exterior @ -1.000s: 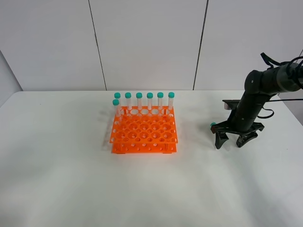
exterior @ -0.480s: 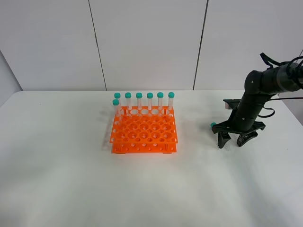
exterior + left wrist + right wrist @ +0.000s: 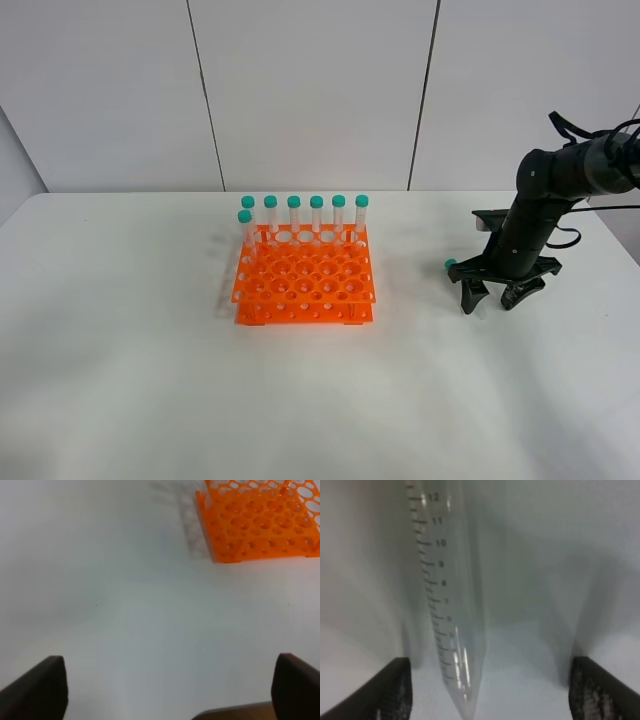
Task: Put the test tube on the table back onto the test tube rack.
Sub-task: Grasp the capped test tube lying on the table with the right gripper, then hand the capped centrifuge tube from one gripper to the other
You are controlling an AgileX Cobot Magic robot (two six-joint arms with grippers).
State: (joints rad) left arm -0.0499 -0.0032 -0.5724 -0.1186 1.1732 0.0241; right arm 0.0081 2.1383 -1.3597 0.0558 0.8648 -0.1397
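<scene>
Tube (image 3: 450, 605) lies on table (image 3: 150, 380), well right of rack (image 3: 305, 280), between the fingers of R gripper (image 3: 493, 296), which sits low over it; teal cap (image 3: 451, 265) pokes out toward the rack. R jaws are apart w/ a gap each side of the tube, apparently not touching, tho the close view is blurry. L gripper (image 3: 170, 680) is spread wide, holding nothing, above table near rack.
</scene>
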